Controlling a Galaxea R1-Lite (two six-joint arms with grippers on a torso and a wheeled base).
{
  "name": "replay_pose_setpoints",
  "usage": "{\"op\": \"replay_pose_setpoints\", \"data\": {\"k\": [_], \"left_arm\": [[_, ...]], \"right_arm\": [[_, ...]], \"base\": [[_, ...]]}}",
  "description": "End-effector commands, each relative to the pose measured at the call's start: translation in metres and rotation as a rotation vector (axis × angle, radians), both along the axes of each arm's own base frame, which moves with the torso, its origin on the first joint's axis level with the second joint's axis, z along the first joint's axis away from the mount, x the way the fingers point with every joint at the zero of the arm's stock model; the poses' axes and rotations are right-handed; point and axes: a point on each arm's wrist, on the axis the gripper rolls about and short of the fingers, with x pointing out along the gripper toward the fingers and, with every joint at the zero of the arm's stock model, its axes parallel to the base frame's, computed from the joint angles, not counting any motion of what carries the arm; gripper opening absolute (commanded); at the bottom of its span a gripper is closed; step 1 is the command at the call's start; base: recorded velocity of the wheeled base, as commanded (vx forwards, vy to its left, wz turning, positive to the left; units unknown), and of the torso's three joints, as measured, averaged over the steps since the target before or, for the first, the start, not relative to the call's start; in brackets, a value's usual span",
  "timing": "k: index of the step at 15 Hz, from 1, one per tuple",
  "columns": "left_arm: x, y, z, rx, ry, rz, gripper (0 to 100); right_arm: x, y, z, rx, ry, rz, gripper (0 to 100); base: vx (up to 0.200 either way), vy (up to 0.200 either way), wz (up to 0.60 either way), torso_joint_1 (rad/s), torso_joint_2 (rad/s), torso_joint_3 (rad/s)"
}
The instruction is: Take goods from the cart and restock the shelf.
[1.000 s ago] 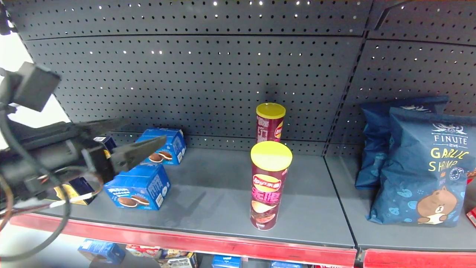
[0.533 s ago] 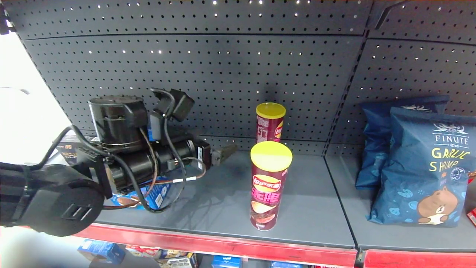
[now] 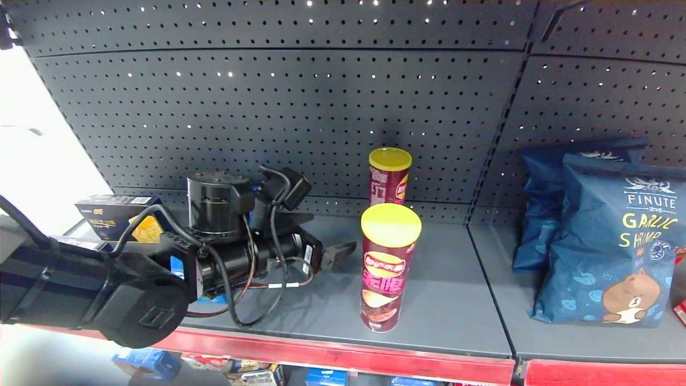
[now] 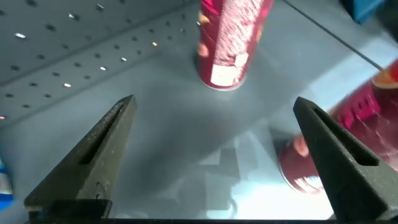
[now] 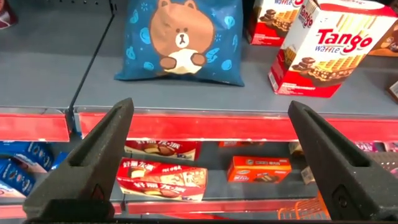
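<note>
My left gripper (image 3: 336, 247) lies low over the shelf (image 3: 321, 308), fingers wide and empty. The upright front chip can (image 3: 388, 268) stands just beyond them, toward the shelf's front edge.

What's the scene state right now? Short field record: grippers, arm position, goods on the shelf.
left gripper: open, empty, low over the shelf, pointing toward the chip cans
right gripper: open, empty, in front of the shelf's red edge
front chip can: upright, near the shelf edge, apart from the left gripper
back chip can: upright, by the pegboard
blue snack bags: standing in the right bay
dark box: far left of the shelf, beyond the left arm
</note>
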Motion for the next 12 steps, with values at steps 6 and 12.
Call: {"op": "replay_pose_setpoints", "data": {"k": [6, 12], "left_arm": [[-0.011, -0.01, -0.008, 0.013, 0.026, -0.046, 100], [-0.02, -0.016, -0.011, 0.018, 0.043, -0.07, 100]], "right_arm": [[0.001, 0.0, -0.002, 0.002, 0.015, 0.0, 100], [0.002, 0.0, -0.004, 0.002, 0.02, 0.0, 100]], "base": [[0.0, 0.0, 0.0, 0.0, 0.0, 0.0], [0.0, 0.0, 0.0, 0.0, 0.0, 0.0]]}}
